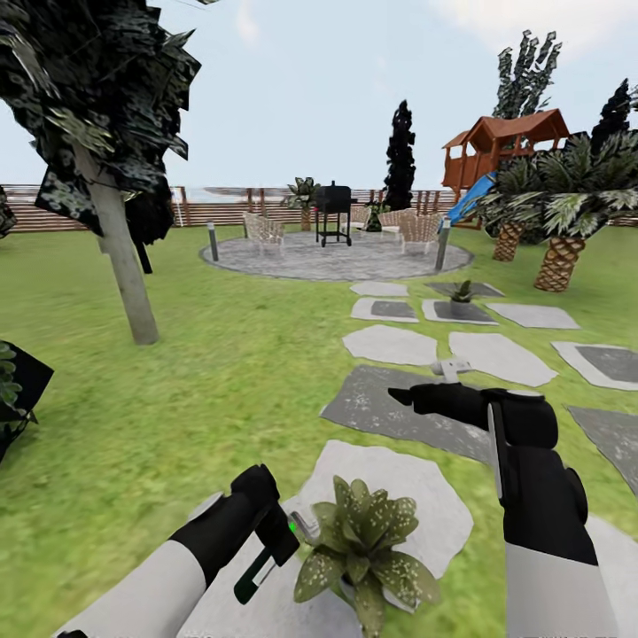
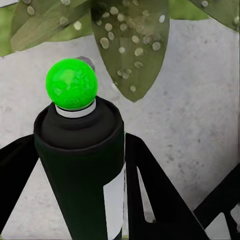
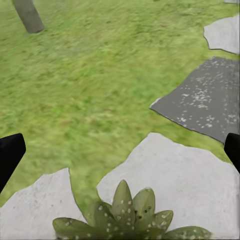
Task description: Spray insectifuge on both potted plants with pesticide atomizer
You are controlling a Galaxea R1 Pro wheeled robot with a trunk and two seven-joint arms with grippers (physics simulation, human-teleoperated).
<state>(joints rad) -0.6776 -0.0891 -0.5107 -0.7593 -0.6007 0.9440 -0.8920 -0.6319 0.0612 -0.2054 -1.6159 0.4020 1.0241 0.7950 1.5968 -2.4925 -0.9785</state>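
The left gripper [image 1: 282,534] is clamped on the pesticide atomizer [image 2: 80,150]; in the left wrist view its black body sits between the two fingers [image 2: 155,200], green tip away from the camera. Its head points at the near potted plant [image 1: 361,548], just beside it on a pale stepping stone [image 1: 416,478]. The right gripper [image 1: 406,396] hangs above a dark stone [image 1: 372,408], its fingers spread wide apart at the edges of the right wrist view. A second potted plant [image 1: 461,292] stands well away near the gravel patio [image 1: 337,257].
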